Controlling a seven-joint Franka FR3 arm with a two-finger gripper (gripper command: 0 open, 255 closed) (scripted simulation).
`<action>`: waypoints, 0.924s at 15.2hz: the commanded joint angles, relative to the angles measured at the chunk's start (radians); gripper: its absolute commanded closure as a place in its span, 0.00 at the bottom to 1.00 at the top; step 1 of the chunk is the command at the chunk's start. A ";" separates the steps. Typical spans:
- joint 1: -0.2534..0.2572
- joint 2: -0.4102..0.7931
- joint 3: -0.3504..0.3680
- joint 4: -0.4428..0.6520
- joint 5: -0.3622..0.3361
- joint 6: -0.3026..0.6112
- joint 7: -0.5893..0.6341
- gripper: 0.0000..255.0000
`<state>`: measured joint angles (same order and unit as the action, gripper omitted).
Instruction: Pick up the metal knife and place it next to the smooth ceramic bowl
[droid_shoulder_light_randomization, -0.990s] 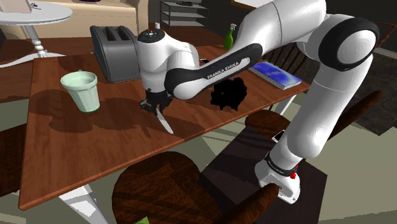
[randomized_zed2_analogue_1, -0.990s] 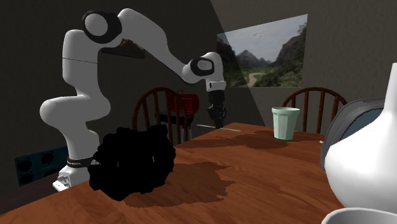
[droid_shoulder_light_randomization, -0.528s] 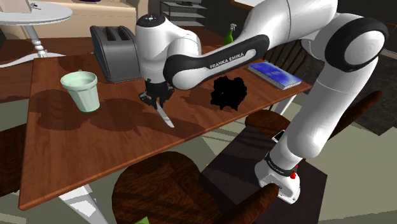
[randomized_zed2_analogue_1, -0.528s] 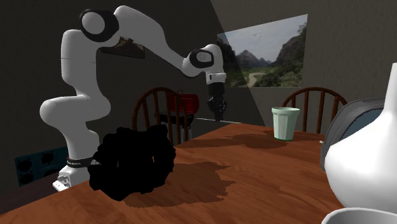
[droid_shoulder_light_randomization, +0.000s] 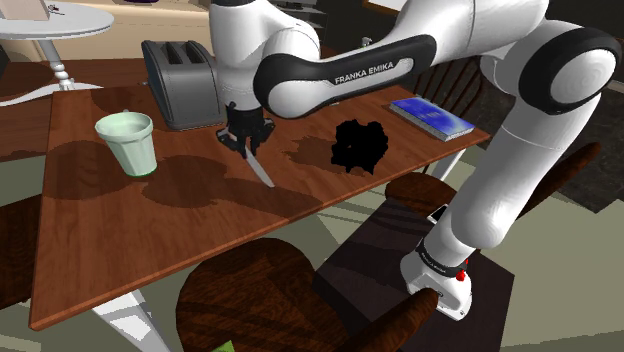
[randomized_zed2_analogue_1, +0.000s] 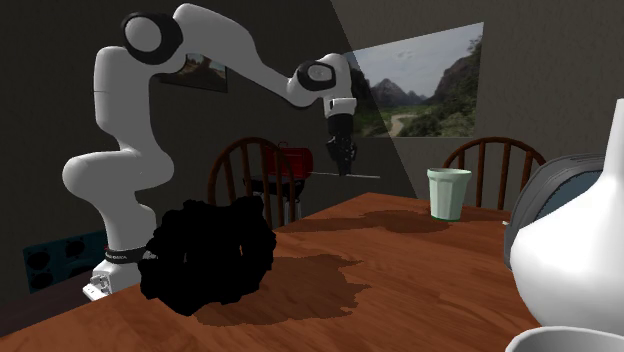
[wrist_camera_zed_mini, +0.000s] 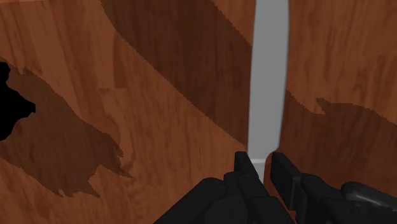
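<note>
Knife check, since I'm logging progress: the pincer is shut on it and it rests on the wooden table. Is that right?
Not quite. The pincer is shut on the knife, but it hangs in the air above the wooden table rather than resting on it; the second exterior view shows the gap.

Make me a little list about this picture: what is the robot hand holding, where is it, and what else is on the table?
holding: grey knife
hand: black gripper, shut on the knife's end
knife place: in the air above the wooden table, blade poking out past the fingers
on the table: pale green cup, dark toaster, blue book, black lumpy shape
knife put down: not yet
</note>
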<state>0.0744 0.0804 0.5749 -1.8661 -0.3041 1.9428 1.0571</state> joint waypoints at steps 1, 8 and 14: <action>0.001 -0.004 0.001 0.013 0.004 -0.016 -0.004 1.00; -0.091 -0.025 -0.075 -0.015 0.022 0.037 -0.170 1.00; -0.163 0.000 -0.138 0.009 0.022 0.068 -0.301 1.00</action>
<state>-0.0758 0.0746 0.4477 -1.8597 -0.2814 2.0022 0.7791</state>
